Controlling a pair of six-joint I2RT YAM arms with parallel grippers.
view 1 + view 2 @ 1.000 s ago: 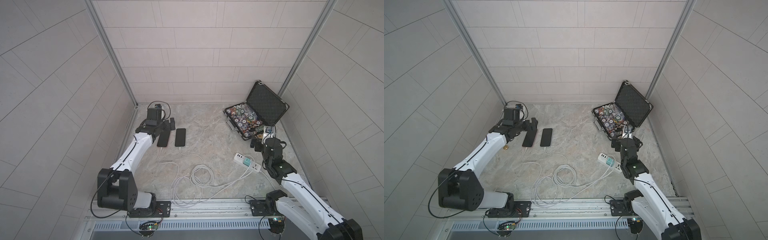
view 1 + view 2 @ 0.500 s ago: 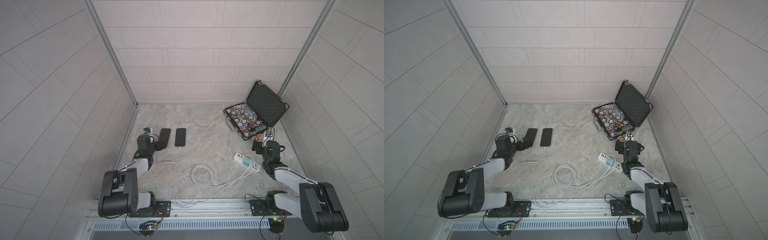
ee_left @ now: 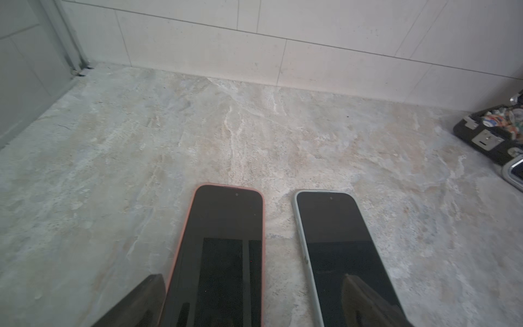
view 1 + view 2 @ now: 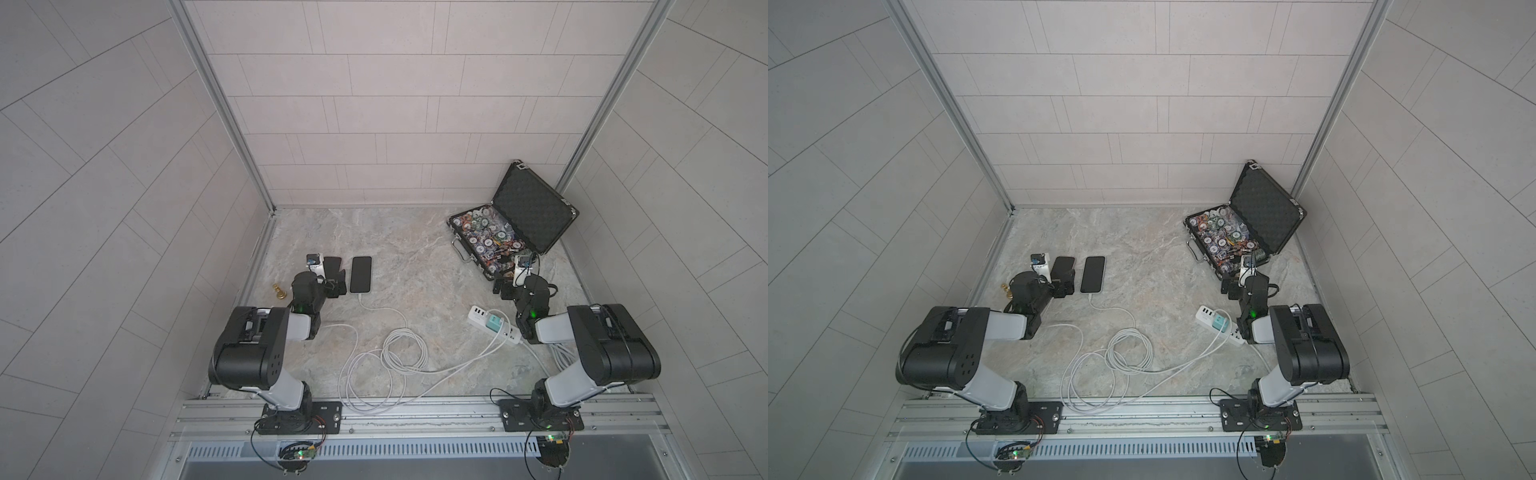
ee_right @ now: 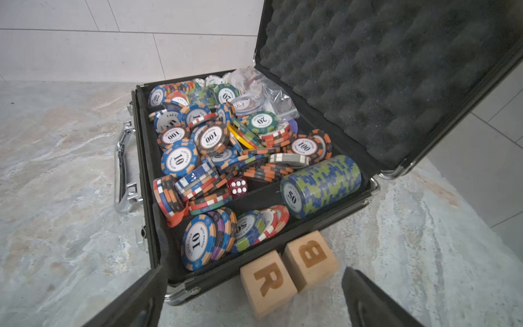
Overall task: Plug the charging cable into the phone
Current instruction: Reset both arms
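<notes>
A: So, where's the phone vs the left gripper?

B: The coral-edged phone lies flat, screen up, right under it. Wrist cam: jaws spread wide, nothing held, phone's near part btw the two fingers. One finger is just beside its coral edge. The other overlaps the grey-edged phone, which lies alongside. Can't tell if either finger touches.

A: And the charging cable?

B: The charging cable sits in loose loops mid-tabletop. One end runs to the teal adapter on the white power strip. The plug end meets the near short edge of the grey-edged phone, not the coral-edged phone. Same in both top views. Can't tell if it's fully seated.

A: Right gripper?

B: The right gripper has its jaws wide apart too, empty. It's well apart from both phones, near the power strip, facing the black case.

A: What's in the case?

B: Lid up, foam-lined. Bottom half is full of poker chips in a jumble, some flat, some on edge. There's also a stack marked 50 lying on its side, a red die and a clear bag toward the far end. Two wooden letter blocks, R and B, stand side by side on the tabletop just outside the case's near wall. In the wrist cam they're btw the open fingers.
</notes>
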